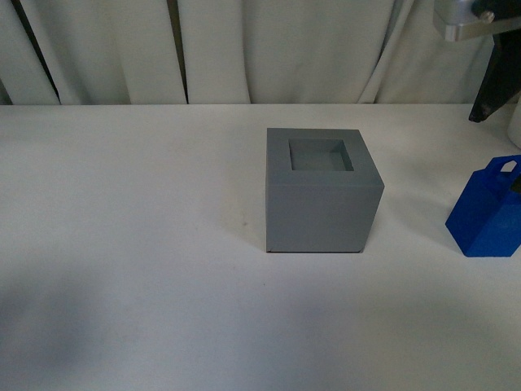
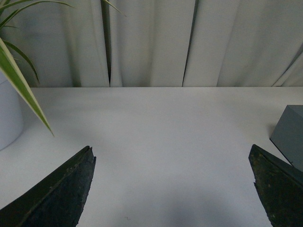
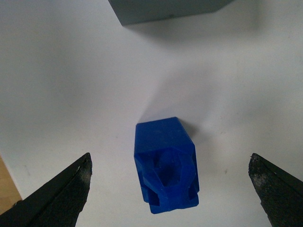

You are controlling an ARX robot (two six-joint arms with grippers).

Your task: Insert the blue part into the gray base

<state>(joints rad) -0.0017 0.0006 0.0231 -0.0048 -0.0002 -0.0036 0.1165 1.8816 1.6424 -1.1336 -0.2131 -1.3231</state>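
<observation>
The gray base (image 1: 323, 189) stands near the middle of the white table, its square recess facing up and empty. Its corner shows in the left wrist view (image 2: 289, 136) and its lower edge in the right wrist view (image 3: 165, 10). The blue part (image 1: 489, 209) stands upright at the front view's right edge, loop handle on top. My right gripper (image 3: 170, 163) is open, high above the blue part (image 3: 165, 165), which sits between the wide-apart fingers seen from above. My left gripper (image 2: 171, 153) is open and empty over bare table, left of the base.
A white curtain hangs behind the table. A potted plant in a white pot (image 2: 8, 116) stands at the far left. Part of the right arm (image 1: 480, 32) shows at the front view's upper right. The table's edge (image 3: 7, 189) lies well away from the blue part.
</observation>
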